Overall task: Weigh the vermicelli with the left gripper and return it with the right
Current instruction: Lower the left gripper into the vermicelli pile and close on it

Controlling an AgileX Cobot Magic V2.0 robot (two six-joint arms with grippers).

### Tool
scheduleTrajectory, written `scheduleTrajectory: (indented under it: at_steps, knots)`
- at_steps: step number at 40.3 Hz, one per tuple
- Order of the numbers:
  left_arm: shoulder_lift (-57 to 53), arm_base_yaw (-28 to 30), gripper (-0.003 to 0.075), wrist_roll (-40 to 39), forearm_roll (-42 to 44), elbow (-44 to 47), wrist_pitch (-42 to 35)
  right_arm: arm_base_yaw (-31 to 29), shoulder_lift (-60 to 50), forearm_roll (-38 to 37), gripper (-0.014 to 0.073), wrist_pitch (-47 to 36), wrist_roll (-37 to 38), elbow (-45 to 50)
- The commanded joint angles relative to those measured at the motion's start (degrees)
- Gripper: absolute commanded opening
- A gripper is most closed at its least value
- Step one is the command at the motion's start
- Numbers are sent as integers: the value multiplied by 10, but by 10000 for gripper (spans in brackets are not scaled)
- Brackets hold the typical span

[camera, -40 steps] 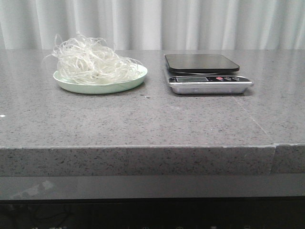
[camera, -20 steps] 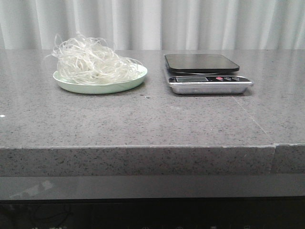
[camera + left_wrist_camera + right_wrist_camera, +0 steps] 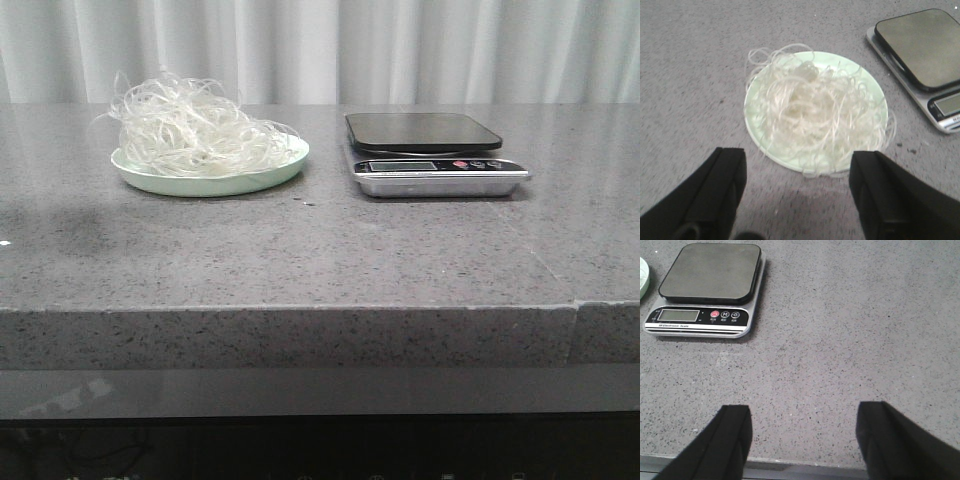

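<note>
On the grey speckled table (image 3: 300,250), left half: pale green plate (image 3: 285,165) carrying the vermicelli (image 3: 190,130), a loose whitish clump of looping strands heaped across most of the plate. A few loops spill over the rim. To the right of the plate, apart from it: kitchen scale (image 3: 437,168), dark platform bare, silver front panel with display and buttons facing the camera. White curtain (image 3: 400,50) behind the table.

Left wrist view: left gripper (image 3: 797,187) above the table, on the near side of the plate; jaws spread wide, holding nothing, the plate's near rim showing between the two dark fingers (image 3: 722,187). Vermicelli fills the plate; scale at the frame edge beside it.

Right wrist view: right gripper (image 3: 802,440) over bare table near its front edge, jaws wide apart, nothing in them. Scale lies ahead, well apart from the fingers (image 3: 732,440). A sliver of the plate shows beside the scale.

Neither arm appears in the front view.
</note>
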Motion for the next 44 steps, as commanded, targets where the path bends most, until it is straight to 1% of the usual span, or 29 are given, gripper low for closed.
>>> scheduleTrajectory:
  at_steps: [1, 8, 15, 26, 36, 37, 40, 44]
  knots:
    - [34, -10, 529, 0, -10, -58, -40, -3, 5, -5, 561, -45, -5, -16]
    - [116, -19, 571, 0, -10, -125, -40, -3, 5, -5, 561, -45, -5, -16]
    - [183, -19, 568, 0, -10, -167, -43, -3, 5, -5, 561, -45, -5, -16]
    - [257, -19, 568, 0, -3, -181, -56, -3, 5, -5, 561, -45, -5, -16]
    - [290, -19, 563, 0, -3, -181, -56, -3, 5, -5, 561, -45, -5, -16]
    - [290, -19, 555, 0, -3, -181, -56, -3, 5, -5, 561, -45, -5, -16]
    - [291, -19, 491, 0, -3, -181, -54, -3, 5, -5, 561, -45, -5, -16]
    - [291, -19, 359, 0, -3, -181, -53, -3, 5, -5, 561, -45, -5, -16]
